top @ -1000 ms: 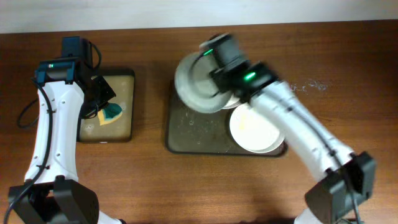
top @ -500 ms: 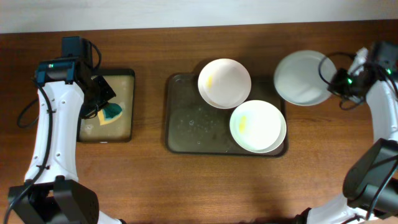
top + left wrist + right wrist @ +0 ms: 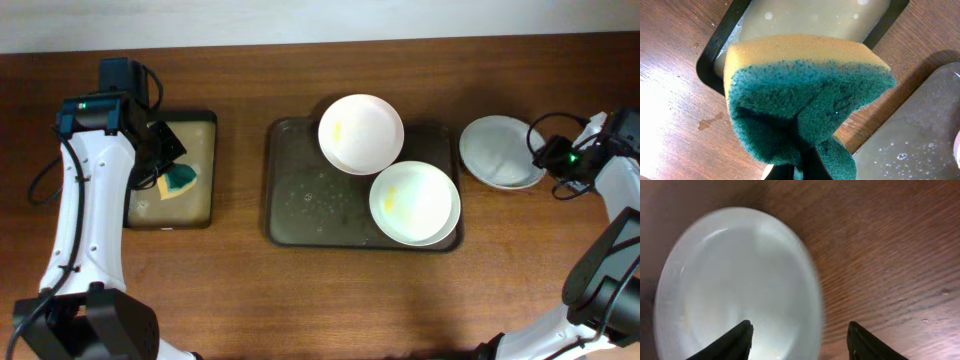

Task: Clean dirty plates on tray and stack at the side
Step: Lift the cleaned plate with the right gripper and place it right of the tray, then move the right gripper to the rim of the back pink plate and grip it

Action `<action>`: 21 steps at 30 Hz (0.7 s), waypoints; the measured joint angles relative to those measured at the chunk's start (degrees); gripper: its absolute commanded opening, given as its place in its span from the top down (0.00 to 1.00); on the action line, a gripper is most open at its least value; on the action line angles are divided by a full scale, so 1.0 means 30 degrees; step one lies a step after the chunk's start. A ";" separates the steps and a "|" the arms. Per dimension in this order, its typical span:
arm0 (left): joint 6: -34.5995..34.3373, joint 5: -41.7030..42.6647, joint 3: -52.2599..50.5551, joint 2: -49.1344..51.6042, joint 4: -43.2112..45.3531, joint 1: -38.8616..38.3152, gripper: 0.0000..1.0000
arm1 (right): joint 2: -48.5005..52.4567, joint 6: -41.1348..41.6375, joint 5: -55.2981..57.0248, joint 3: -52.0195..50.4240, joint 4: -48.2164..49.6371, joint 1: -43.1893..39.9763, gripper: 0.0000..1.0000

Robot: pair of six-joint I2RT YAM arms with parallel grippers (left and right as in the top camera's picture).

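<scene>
Two white plates with yellow smears rest on the dark tray [image 3: 300, 205]: one [image 3: 361, 133] at its far edge, one [image 3: 414, 202] at its near right corner. A third plate [image 3: 503, 151] [image 3: 735, 280], pale and without smears, lies on the wood to the right of the tray. My right gripper [image 3: 543, 155] [image 3: 800, 342] is open at this plate's right edge, one finger over the plate and one over the table. My left gripper [image 3: 165, 178] [image 3: 807, 167] is shut on a yellow and green sponge [image 3: 805, 95], held above the small black tray [image 3: 205, 120].
The small black tray [image 3: 715, 55] with a tan, wet inside sits at the left of the table. Water drops speckle the bare left half of the dark tray [image 3: 920, 135]. Bare wood lies along the table's front and far right.
My right arm swung the third plate from over the tray to the table on the right, lowered it and opened its jaws. The left arm and sponge stayed still.
</scene>
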 measured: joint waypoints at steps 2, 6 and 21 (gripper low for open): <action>0.0007 0.0000 0.0000 0.0000 0.0080 0.0000 1.00 | -0.0240 0.0423 -0.1880 0.0000 -0.0066 0.0073 0.41; 0.0007 0.0000 0.0000 0.0000 0.0219 0.0000 1.00 | -0.2011 0.1086 -0.4386 0.0029 -0.0051 0.1814 0.41; 0.0007 -0.0022 -0.0007 0.0000 0.0801 0.0000 1.00 | 0.1872 0.4692 0.4255 0.0233 0.4590 1.4039 0.42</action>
